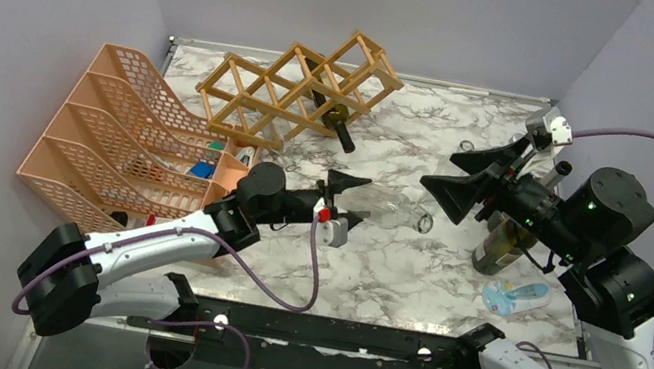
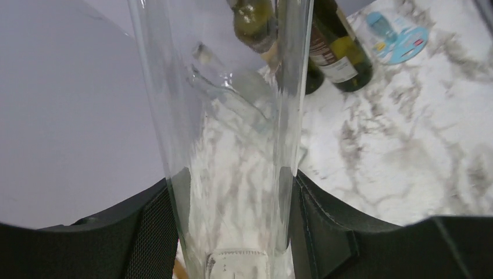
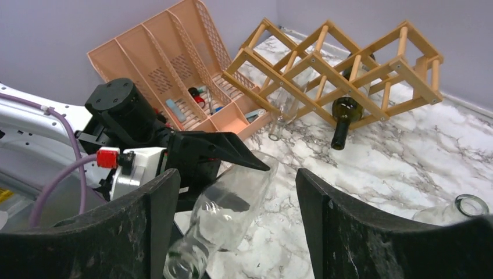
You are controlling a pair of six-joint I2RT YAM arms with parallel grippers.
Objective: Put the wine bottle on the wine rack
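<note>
My left gripper [image 1: 363,201] is shut on a clear glass wine bottle [image 1: 391,214], gripping its body, with the neck pointing right towards the right arm. In the left wrist view the bottle [image 2: 232,133] fills the gap between both fingers [image 2: 325,226]. My right gripper [image 1: 443,167] is open and empty, just right of the bottle's neck; in its own view [image 3: 237,174] the bottle [image 3: 229,209] lies between and beyond its fingers. The tan wooden wine rack [image 1: 299,88] stands at the back, also in the right wrist view [image 3: 340,67], with a dark green bottle [image 1: 337,117] in one cell.
A salmon-pink mesh organizer [image 1: 132,145] stands at the left. A green wine bottle [image 1: 500,246] stands upright under the right arm. A blue packet [image 1: 514,297] lies near the front right. Another clear bottle's mouth [image 3: 465,206] shows at the right wrist view's right edge.
</note>
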